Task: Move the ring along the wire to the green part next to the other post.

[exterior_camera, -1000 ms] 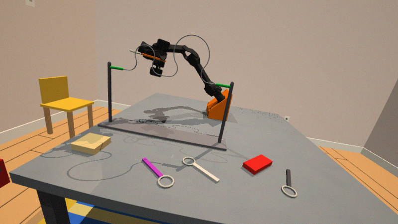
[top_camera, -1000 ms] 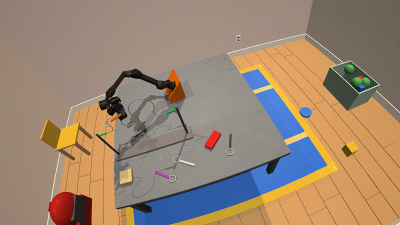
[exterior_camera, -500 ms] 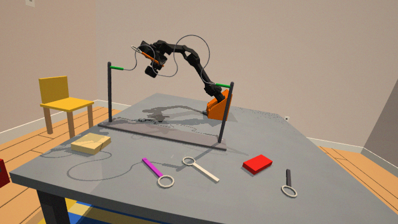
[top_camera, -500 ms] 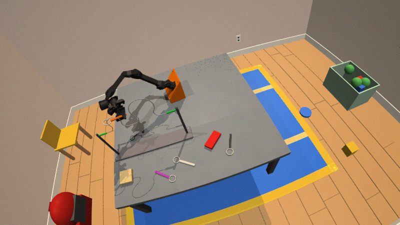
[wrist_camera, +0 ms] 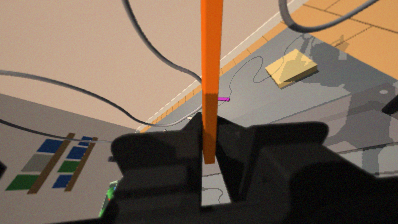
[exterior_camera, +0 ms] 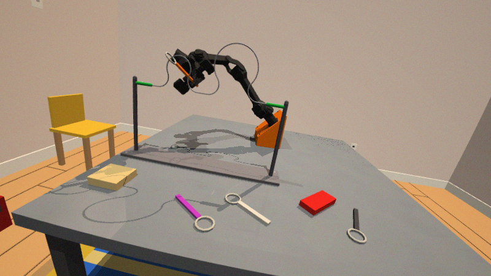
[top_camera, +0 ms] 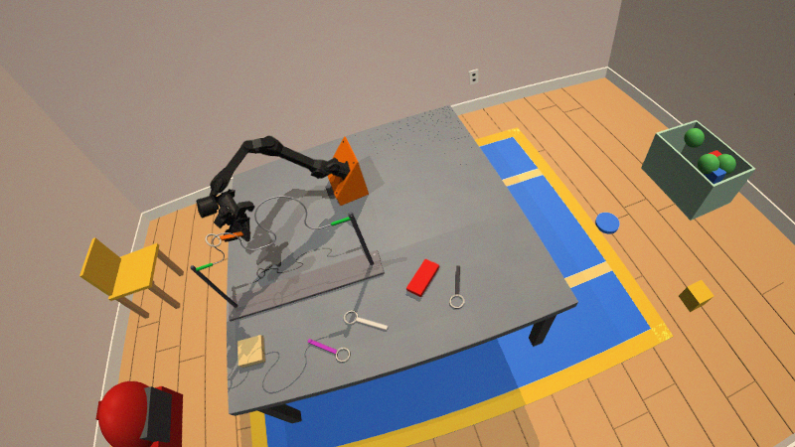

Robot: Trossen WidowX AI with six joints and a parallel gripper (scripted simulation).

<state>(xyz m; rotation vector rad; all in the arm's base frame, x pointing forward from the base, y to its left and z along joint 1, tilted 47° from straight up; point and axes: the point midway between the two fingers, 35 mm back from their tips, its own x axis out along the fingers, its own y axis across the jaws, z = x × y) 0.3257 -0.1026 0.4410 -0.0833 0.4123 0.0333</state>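
My gripper (top_camera: 239, 234) (exterior_camera: 193, 80) (wrist_camera: 203, 116) is shut on the orange handle (top_camera: 231, 235) (exterior_camera: 183, 71) (wrist_camera: 212, 50). The handle slants up and left to the pale ring (top_camera: 206, 239) (exterior_camera: 166, 54) in the exterior view. The ring is at the small bend near the left post and appears to surround the grey wire (top_camera: 283, 196) (exterior_camera: 236, 43); contact cannot be told. The left green part (top_camera: 204, 266) (exterior_camera: 143, 83) joins the left post (top_camera: 216, 287) (exterior_camera: 135, 116). The right green part (top_camera: 340, 221) (exterior_camera: 275, 105) joins the right post (top_camera: 362, 241) (exterior_camera: 278, 140).
Wire curves pass near the gripper and handle. The posts stand on a base strip. On the table lie a tan block (top_camera: 250, 351) (exterior_camera: 111, 175), a red block (top_camera: 422, 277) (exterior_camera: 317, 202), and magenta (exterior_camera: 188, 205), white (exterior_camera: 253, 211) and dark (exterior_camera: 356, 219) handles with rings.
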